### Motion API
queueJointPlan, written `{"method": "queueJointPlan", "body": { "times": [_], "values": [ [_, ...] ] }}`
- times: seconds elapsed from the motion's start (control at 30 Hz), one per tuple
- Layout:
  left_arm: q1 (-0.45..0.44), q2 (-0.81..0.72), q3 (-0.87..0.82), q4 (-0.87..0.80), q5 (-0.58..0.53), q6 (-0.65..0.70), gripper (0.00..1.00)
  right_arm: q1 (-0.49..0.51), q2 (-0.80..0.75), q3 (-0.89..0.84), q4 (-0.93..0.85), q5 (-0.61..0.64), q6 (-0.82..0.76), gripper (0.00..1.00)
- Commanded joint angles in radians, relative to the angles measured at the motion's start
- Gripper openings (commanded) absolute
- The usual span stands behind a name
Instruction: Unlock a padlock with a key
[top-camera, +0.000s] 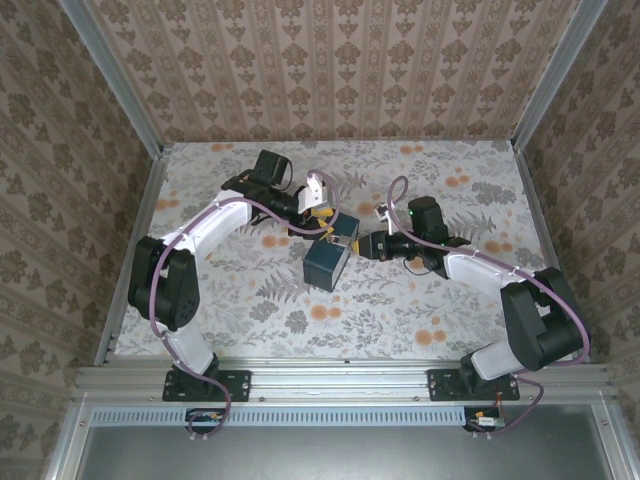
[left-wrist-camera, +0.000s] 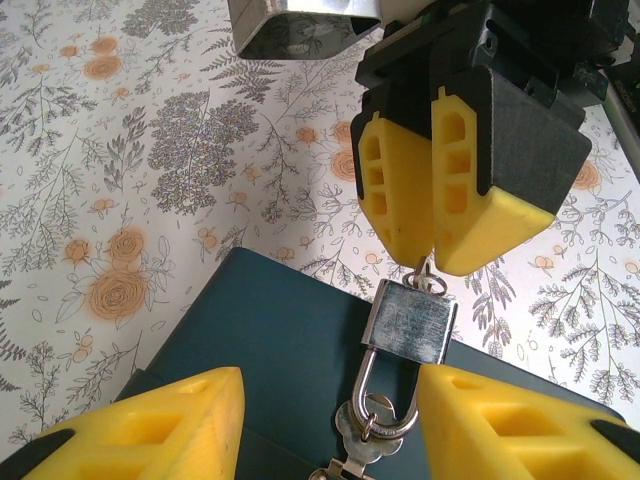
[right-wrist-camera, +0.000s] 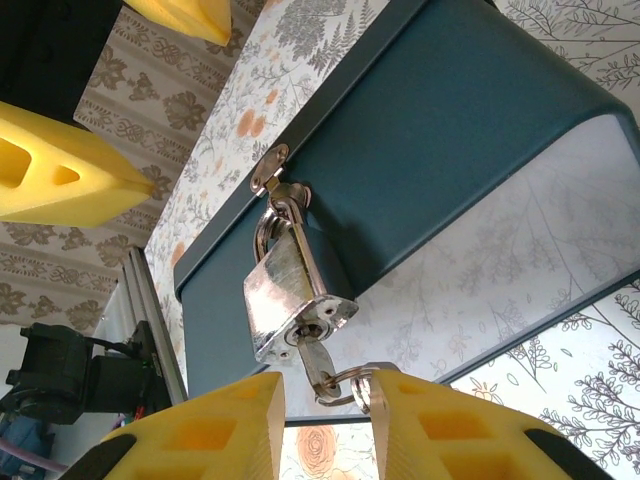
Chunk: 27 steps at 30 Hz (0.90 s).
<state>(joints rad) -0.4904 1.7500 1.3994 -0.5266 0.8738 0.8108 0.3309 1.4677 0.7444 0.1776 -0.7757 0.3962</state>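
Now the padlock (left-wrist-camera: 410, 320) hangs on the blue box (left-wrist-camera: 270, 340); from its 3 o'clock the right gripper (left-wrist-camera: 433, 262) waits, part open, at the inserted key (right-wrist-camera: 316, 362), while the left gripper (left-wrist-camera: 330, 430), at 12 o'clock, straddles the lock, spread wide.

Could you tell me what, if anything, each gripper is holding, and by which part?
The right gripper holds nothing yet, its fingers parted just short of the key's head, with the blade in the padlock. The left gripper is open and holds nothing.
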Motion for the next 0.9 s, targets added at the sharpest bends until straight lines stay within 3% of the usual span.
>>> {"method": "queueJointPlan", "body": {
  "times": [0.0, 0.17, 0.27, 0.43, 0.53, 0.77, 0.87],
  "values": [
    [-0.005, -0.007, 0.023, -0.015, 0.008, 0.005, 0.50, 0.005, 0.012, -0.008, 0.023, -0.013, -0.016, 0.30],
    [-0.005, -0.009, 0.020, -0.016, 0.009, 0.005, 0.50, 0.008, 0.030, 0.003, 0.036, -0.024, -0.010, 0.25],
    [-0.008, -0.012, 0.017, -0.015, 0.010, 0.005, 0.50, 0.010, 0.043, 0.004, 0.058, -0.036, 0.012, 0.17],
    [-0.017, -0.030, -0.010, 0.007, 0.001, 0.001, 0.50, 0.010, 0.058, -0.033, 0.205, -0.076, 0.156, 0.09],
    [-0.019, -0.034, -0.025, 0.023, 0.004, -0.004, 0.50, 0.011, 0.076, -0.049, 0.277, -0.107, 0.224, 0.11],
    [-0.019, -0.035, -0.025, 0.016, 0.003, 0.000, 0.50, 0.009, 0.054, -0.008, 0.115, -0.096, 0.122, 0.25],
    [-0.016, -0.037, -0.025, 0.013, 0.002, 0.003, 0.49, 0.002, 0.054, 0.004, 0.104, -0.096, 0.113, 0.21]
  ]
}}
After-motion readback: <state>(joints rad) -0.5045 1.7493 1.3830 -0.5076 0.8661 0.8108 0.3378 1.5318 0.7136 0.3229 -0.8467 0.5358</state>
